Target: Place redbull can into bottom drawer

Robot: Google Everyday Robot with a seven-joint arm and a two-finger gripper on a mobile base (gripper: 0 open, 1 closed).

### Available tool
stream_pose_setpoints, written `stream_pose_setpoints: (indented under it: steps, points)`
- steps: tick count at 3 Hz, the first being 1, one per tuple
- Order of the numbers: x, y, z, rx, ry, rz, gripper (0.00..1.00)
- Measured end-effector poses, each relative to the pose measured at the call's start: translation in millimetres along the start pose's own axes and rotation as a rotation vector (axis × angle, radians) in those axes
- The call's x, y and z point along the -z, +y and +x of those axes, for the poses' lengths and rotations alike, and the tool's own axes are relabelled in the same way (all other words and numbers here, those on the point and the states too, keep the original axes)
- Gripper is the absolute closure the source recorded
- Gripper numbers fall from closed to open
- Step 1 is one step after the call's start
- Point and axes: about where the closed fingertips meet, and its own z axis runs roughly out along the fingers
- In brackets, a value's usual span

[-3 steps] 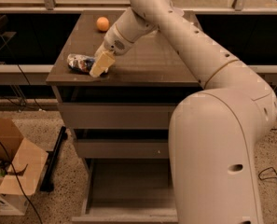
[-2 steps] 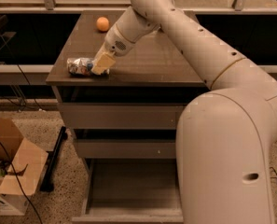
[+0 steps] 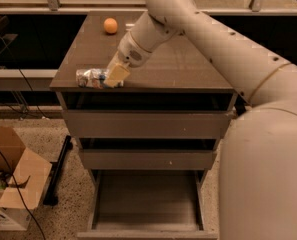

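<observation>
Cans: one redbull can [image 3: 89,78] is seen lying on its side at the front left edge of the desk [image 3: 188,69], close to the corner.
Balls: one orange ball [image 3: 110,25] is seen near the back of the same desk, well apart from the can.
Drawers: three are counted under the desk. The bottom drawer [image 3: 145,199] is pulled far out towards the camera, and its flat floor is shown. The top drawer [image 3: 145,124] and middle drawer [image 3: 148,159] are stacked above it.
Arm: one white arm [image 3: 213,39] is stretched from the robot's bulky body [image 3: 268,174] at the right, up and across the desk, then bent down and leftward at the wrist.
Tool: one tool [image 3: 117,75] is lowered to the desk surface at the can's right end and is touching or overlapping it. It is clamped on the can.
Floor: one open cardboard box [image 3: 13,179] is seen on the speckled floor at the left.
</observation>
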Motion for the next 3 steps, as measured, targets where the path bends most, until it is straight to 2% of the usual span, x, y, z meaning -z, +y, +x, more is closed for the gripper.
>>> stream_pose_setpoints:
  steps: [1, 2, 3]
  points:
    - [56, 62, 24, -0.025, -0.001, 0.073, 1.00]
    - [85, 114, 66, -0.107, 0.041, 0.110, 1.00]
    - [53, 150, 144, -0.246, 0.081, 0.097, 1.00]
